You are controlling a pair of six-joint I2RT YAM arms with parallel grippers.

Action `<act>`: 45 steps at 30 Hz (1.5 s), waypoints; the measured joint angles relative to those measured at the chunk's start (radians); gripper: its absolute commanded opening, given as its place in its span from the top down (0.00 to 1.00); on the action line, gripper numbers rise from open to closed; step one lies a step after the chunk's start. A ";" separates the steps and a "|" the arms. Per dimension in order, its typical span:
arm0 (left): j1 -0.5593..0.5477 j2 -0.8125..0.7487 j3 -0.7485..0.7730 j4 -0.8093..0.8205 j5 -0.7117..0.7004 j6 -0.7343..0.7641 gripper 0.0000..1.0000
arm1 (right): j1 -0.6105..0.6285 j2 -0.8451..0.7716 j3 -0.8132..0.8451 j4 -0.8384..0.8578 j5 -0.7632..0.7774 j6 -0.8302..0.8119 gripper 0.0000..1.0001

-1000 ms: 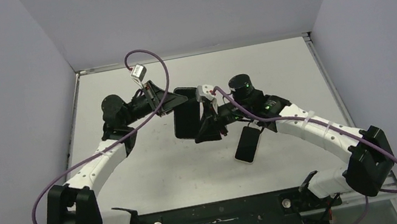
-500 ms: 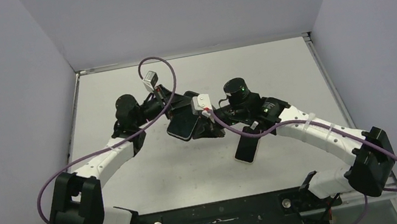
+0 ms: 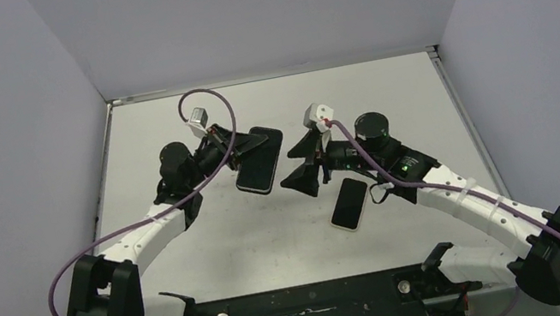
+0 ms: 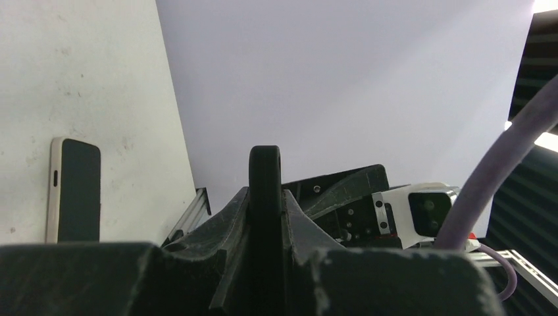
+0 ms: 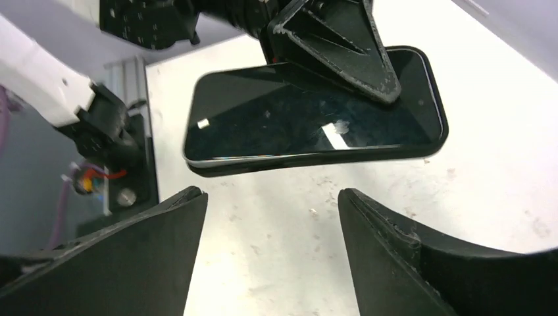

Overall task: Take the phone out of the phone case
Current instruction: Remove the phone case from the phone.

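Note:
A phone in a black phone case [image 3: 259, 160] hangs above the table's middle, screen up. My left gripper [image 3: 236, 150] is shut on its left long edge. In the left wrist view the case [image 4: 265, 178] shows edge-on between the shut fingers [image 4: 299, 227]. In the right wrist view the cased phone [image 5: 309, 122] hangs just beyond my right gripper [image 5: 270, 194], with a silver rim showing along the near edge. My right gripper [image 3: 297, 170] stands open just right of the case, holding nothing and apart from it.
A second phone [image 3: 349, 204] with a pale rim lies flat, screen up, on the table below the right gripper; it also shows in the left wrist view [image 4: 76, 189]. The white table [image 3: 189, 252] is walled on three sides.
My right gripper was shut at the cased phone's right edge; it has let go, opened and drawn back to the right. The left gripper keeps the cased phone.

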 measured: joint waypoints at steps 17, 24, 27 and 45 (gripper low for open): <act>-0.019 -0.160 -0.080 -0.084 -0.429 0.026 1.00 | 0.028 -0.051 -0.114 0.245 0.148 0.655 0.23; -0.036 -0.161 -0.094 -0.085 -0.523 0.047 1.00 | 0.040 0.013 -0.081 0.253 0.153 0.782 0.30; -0.043 -0.161 -0.095 -0.084 -0.550 0.055 1.00 | 0.040 0.021 -0.076 0.253 0.153 0.813 0.31; -0.069 -0.152 -0.110 -0.020 -0.614 0.054 1.00 | 0.061 0.057 -0.072 0.285 0.164 0.866 0.36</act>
